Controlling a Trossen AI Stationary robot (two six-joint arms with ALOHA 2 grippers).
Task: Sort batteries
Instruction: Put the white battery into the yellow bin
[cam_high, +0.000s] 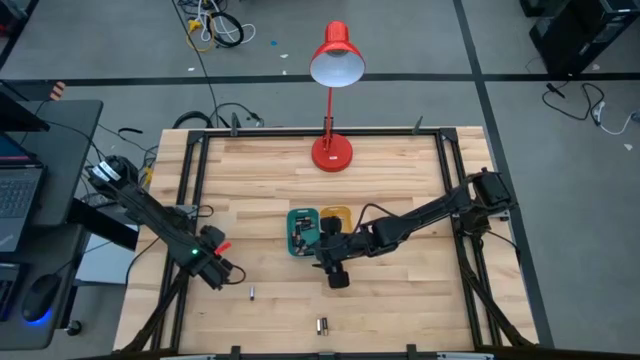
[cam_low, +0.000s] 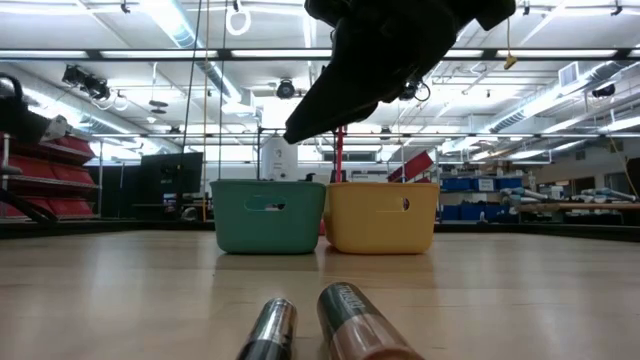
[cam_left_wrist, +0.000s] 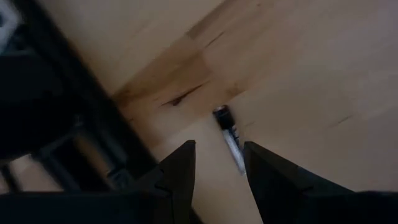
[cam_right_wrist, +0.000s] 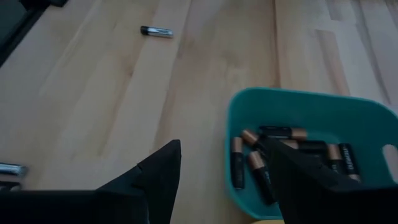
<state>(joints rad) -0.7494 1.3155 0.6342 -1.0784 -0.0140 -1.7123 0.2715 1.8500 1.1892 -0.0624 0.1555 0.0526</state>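
Left end effector (cam_left_wrist: 217, 165) open, empty, hovering over lone battery (cam_left_wrist: 227, 133) just ahead, long axis running between the fingers.

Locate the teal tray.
In the high view, the teal tray sits mid-table, touching the yellow tray on its right, below the red lamp.

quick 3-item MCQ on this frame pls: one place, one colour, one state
1. Where does the red lamp stand?
A. far edge of the table
B. inside a bin
C. on the floor

2. What colour is the bin holding batteries?
A. yellow
B. teal
C. red

3. The left tool is:
A. gripping a bin
B. shut on a battery
C. open above a lone battery

Key: 1 A, its base sits on the far planks; 2 B, the teal bin holds them; 3 C, its fingers stand apart, battery lying beyond.
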